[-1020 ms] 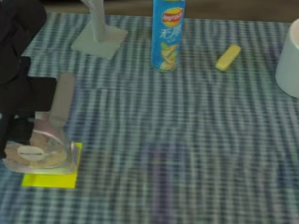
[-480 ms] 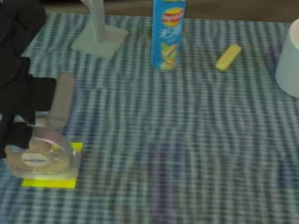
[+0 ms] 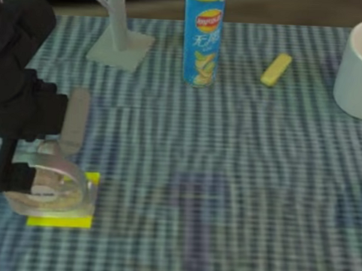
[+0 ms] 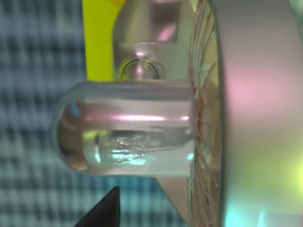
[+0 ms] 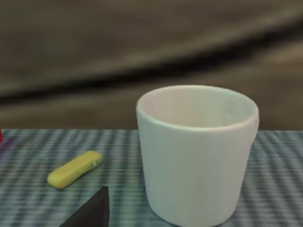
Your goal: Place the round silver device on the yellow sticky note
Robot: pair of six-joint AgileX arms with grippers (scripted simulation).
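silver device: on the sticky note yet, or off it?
On it, mostly. In the top view the round silver device covers most of the yellow sticky note, overhanging its left edge. Whether the left gripper has let go: cannot tell.

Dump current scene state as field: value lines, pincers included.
device: round silver device lying over the yellow sticky note, covering most of it
note: near left of table, front strip and right edge showing
left pincer: at the device's left side; finger state unclear
right arm: not in top view; its wrist camera faces the white cup
other items: grey stand, blue chips can, pale yellow bar, all along the far side
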